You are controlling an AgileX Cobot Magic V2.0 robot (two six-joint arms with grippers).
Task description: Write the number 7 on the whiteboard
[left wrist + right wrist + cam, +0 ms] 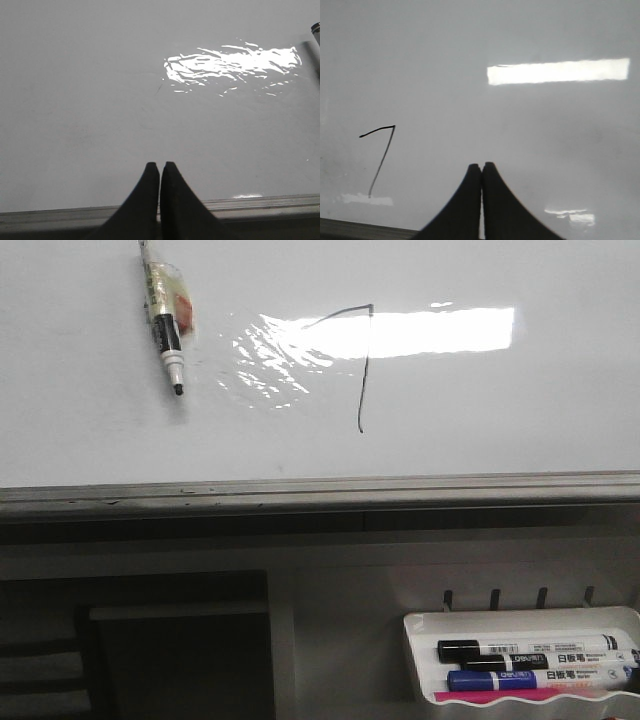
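On the large glossy whiteboard [90, 390], the thin dark number 7 [362, 365] is drawn — wet ink could be smeared by the left gripper [160, 166] or right gripper [481, 166], both pressed together, empty.

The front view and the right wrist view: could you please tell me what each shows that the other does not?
Only the front view shows the marker lying on the whiteboard left of the 7, and the tray with markers below the board's edge. Only the right wrist view shows the right gripper, fingers closed together and holding nothing. Both show the finished 7 on the board and a bright glare bar.
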